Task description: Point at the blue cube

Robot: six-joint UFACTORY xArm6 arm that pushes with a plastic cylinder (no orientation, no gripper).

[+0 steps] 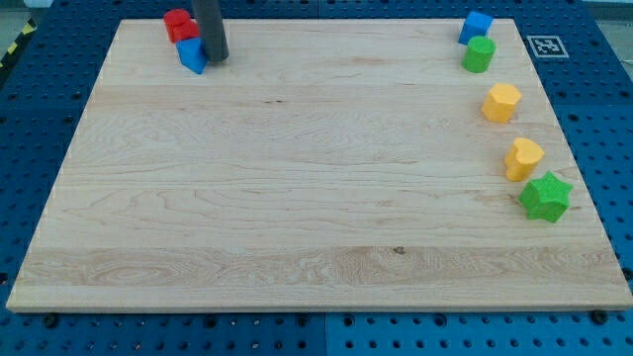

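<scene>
Camera view shows my tip, the lower end of a straight dark rod, resting near the top-left corner of the pale wooden tabletop; this arm carries no pincer, so nothing opens or clamps. Touching the tip on the view's left sits a small blue block, with a red block just above it. Along the right edge, from the top-right corner down, stand a blue cube, a green cylinder, two yellow blocks and a green star-shaped block.
</scene>
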